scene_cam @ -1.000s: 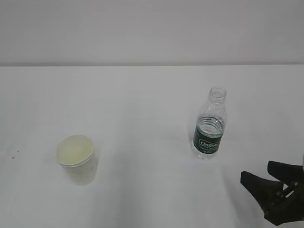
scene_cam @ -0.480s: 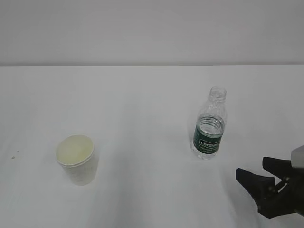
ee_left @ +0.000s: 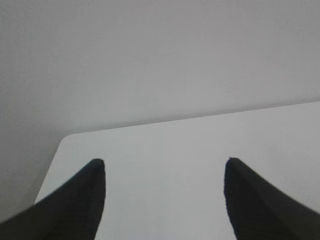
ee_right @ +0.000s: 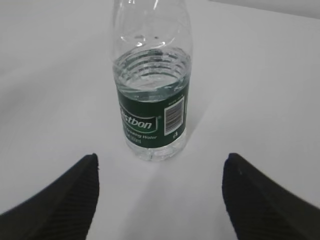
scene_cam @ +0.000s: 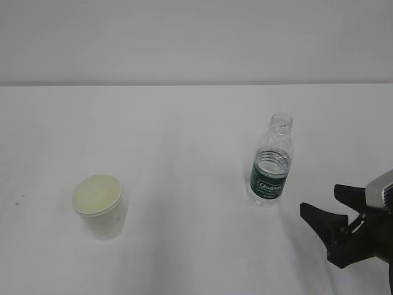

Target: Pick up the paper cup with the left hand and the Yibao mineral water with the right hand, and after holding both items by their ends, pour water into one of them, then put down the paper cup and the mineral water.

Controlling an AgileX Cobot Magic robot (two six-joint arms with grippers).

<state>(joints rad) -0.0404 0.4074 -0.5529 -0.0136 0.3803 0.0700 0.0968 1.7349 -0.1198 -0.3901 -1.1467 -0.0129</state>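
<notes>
The paper cup point(scene_cam: 98, 205) stands upright on the white table at the left, white with a pale yellowish inside. The Yibao mineral water point(scene_cam: 270, 161) stands upright right of centre, uncapped, part full, with a green label; the right wrist view shows it point(ee_right: 151, 90) straight ahead. My right gripper point(scene_cam: 324, 201) is open at the lower right, a short way from the bottle, which lies ahead of the gap between its fingertips point(ee_right: 160, 157). My left gripper point(ee_left: 165, 162) is open over bare table with nothing between its fingers; the exterior view does not show it.
The white table point(scene_cam: 184, 135) ends at a far edge against a plain grey wall. In the left wrist view the table's far left corner point(ee_left: 67, 136) shows ahead of the left gripper.
My right gripper has moved forward and left toward the bottle and more of its arm has come into view. Cup and bottle have not moved.
</notes>
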